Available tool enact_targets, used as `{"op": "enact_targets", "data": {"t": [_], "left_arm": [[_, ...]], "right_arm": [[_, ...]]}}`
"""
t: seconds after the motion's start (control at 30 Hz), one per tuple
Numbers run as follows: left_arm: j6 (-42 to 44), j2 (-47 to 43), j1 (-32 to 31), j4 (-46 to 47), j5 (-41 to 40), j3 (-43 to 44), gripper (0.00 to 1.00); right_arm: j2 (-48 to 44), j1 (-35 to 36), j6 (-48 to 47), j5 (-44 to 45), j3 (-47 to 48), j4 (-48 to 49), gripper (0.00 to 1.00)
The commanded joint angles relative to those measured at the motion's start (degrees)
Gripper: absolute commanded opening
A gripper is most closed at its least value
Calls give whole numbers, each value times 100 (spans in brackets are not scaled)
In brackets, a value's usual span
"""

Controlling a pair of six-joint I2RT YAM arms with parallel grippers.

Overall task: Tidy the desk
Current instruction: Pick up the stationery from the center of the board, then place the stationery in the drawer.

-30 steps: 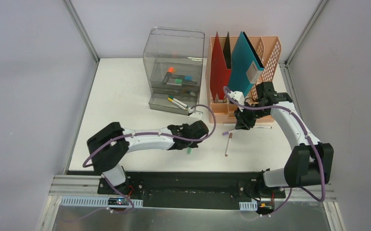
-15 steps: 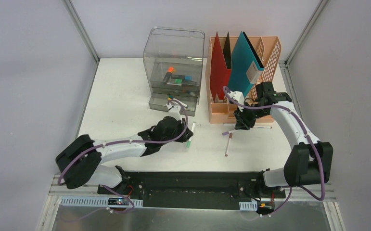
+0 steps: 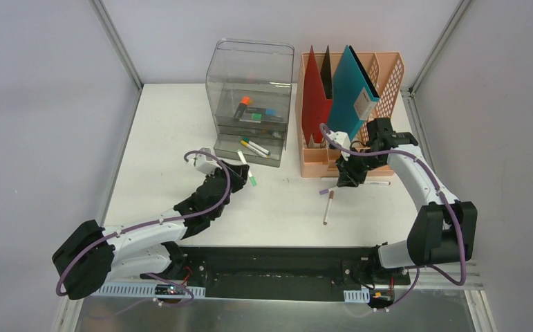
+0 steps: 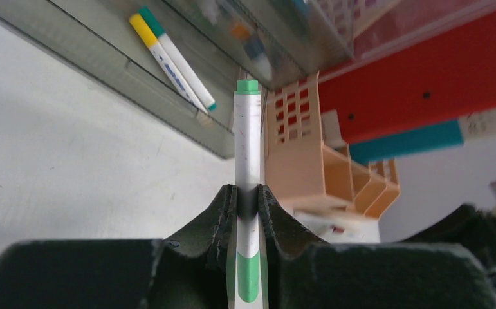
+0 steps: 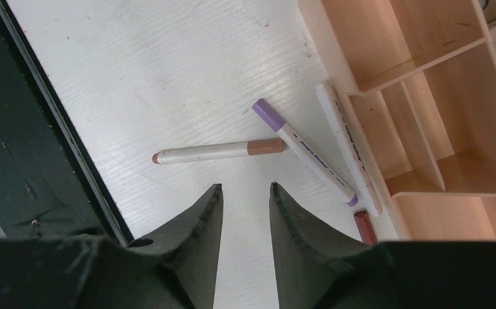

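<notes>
The green marker [image 4: 247,148] shows whole in the left wrist view, and its middle is shaded where the left claw [image 4: 248,199] pinches it. Behind it the drawer box [image 4: 123,77] is cropped at the top edge, its upper contents a blur. In the right wrist view a dark red marker [image 5: 363,226] shows only one end; the rest is behind a finger of the right claw [image 5: 245,188], and the file rack [image 5: 332,51] runs out of the picture at top and right. From above, the label [image 3: 362,104] on the teal folder [image 3: 343,90] is too small to read.
</notes>
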Motion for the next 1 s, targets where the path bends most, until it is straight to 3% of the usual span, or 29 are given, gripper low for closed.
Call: {"op": "enact_targets", "data": {"t": [0.0,0.27,0.43,0.77,0.87,0.97], "left_arm": [[-828,-109,177,484,-1069,31,0],[-1568,432,898,374,-694,448,0],[-2307,1032,1188,-71,-936,902,0],[-3190,2268,1604,-279,-268,1804,1],[-3262,2569,1699,-215,-72,1943,11],[-3277,2835,1786,-20,128,1998,35]], "right_arm": [[24,18,-13,-146,144,17,35],[29,16,-22,-154,143,7,35],[38,18,-31,-163,142,-2,35],[33,18,-40,-176,151,-10,34],[26,17,-49,-193,149,-27,34],[4,18,-55,-203,144,-32,34]]}}
